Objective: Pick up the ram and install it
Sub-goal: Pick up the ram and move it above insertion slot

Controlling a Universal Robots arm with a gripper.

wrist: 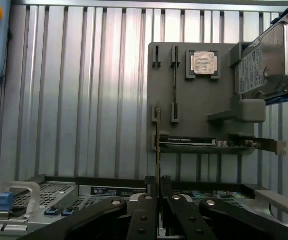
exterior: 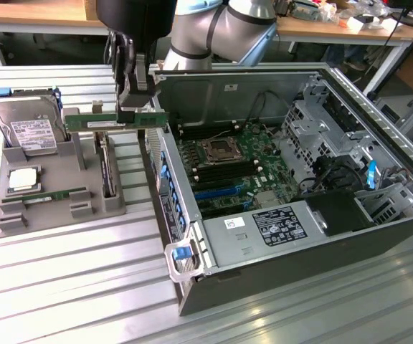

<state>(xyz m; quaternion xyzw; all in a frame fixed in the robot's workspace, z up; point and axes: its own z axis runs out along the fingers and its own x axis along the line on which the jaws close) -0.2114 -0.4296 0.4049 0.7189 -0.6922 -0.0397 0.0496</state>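
My gripper [exterior: 136,100] is shut on the ram [exterior: 99,120], a long green stick held level in the air. It hangs over the gap between the grey holder tray [exterior: 9,222] and the open computer case [exterior: 192,287], near the case's wall. In the wrist view the ram [wrist: 157,140] shows edge-on as a thin vertical line rising from between the closed fingers [wrist: 145,200] of the gripper [wrist: 158,181]. A second, alike ram stick [exterior: 56,195] lies in the tray's slot, also seen from the wrist [wrist: 174,85].
The tray also carries a hard drive [exterior: 31,132], a square silver processor [exterior: 21,179] and a dark expansion card [exterior: 106,168]. Inside the case the motherboard [exterior: 264,168] shows a CPU socket [exterior: 217,150] flanked by memory slots [exterior: 196,136]. Ribbed metal table [exterior: 70,287] around.
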